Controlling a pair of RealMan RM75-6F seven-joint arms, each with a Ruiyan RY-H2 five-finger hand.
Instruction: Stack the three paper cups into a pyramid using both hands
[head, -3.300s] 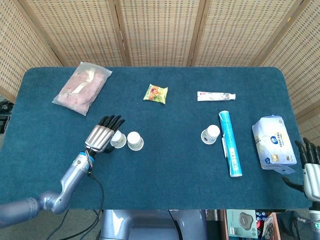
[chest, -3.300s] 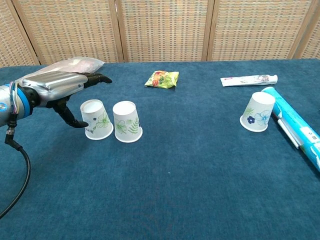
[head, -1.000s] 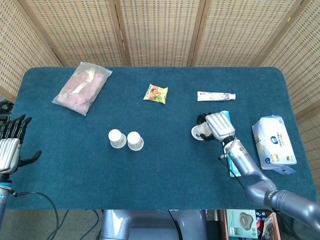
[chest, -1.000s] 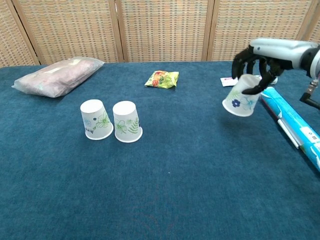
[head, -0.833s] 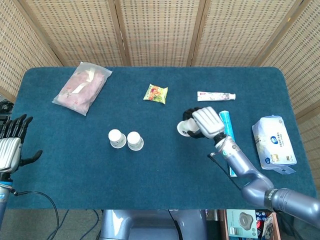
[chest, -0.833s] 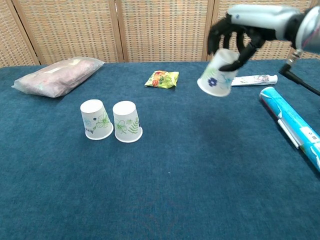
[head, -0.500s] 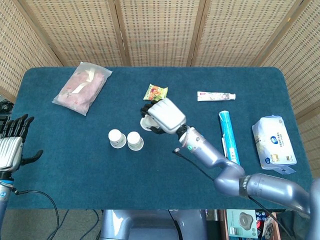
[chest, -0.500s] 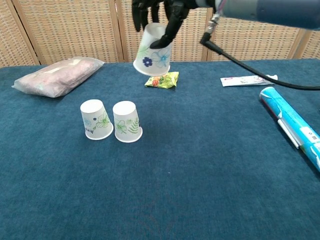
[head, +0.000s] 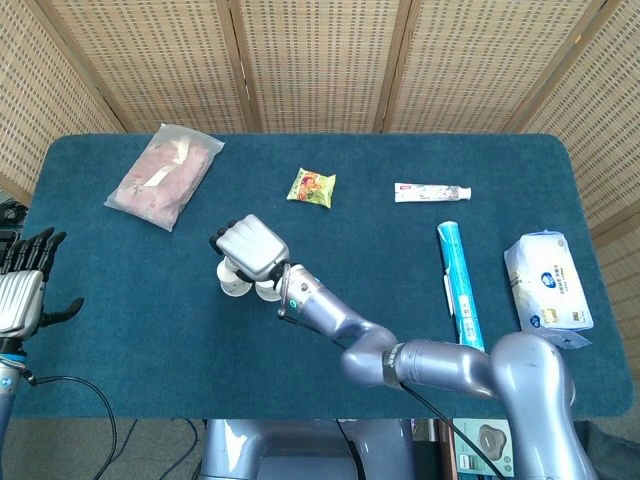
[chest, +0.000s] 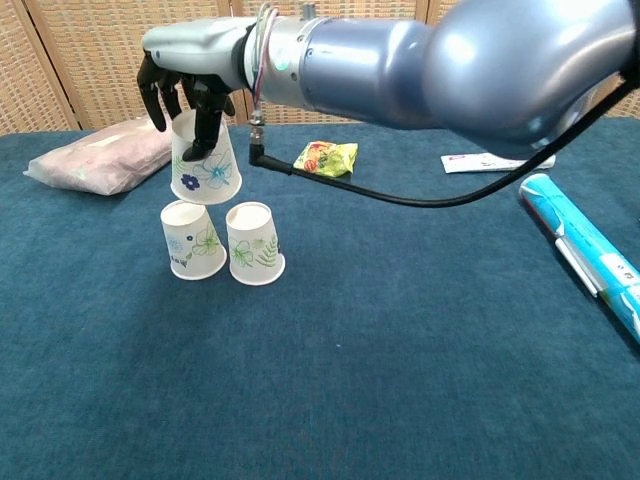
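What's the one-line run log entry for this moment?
right hand: holds blue-flowered paper cup over two upside-down green-patterned paper cups | left hand: open, table edge | pyramid: unfinished

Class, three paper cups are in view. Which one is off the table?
The blue-flowered cup, gripped by the right hand, hangs above the left green-patterned cup. That one and its neighbour stand upside down on the table.

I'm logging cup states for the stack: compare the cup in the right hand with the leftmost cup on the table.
The held cup hangs in the air, gripped by the right hand; the leftmost cup stands on the table. The held cup bears blue flowers; the leftmost cup shows mostly green leaf print. The held cup sits just above the leftmost cup, whether touching cannot be told. Both are white paper cups, upside down.
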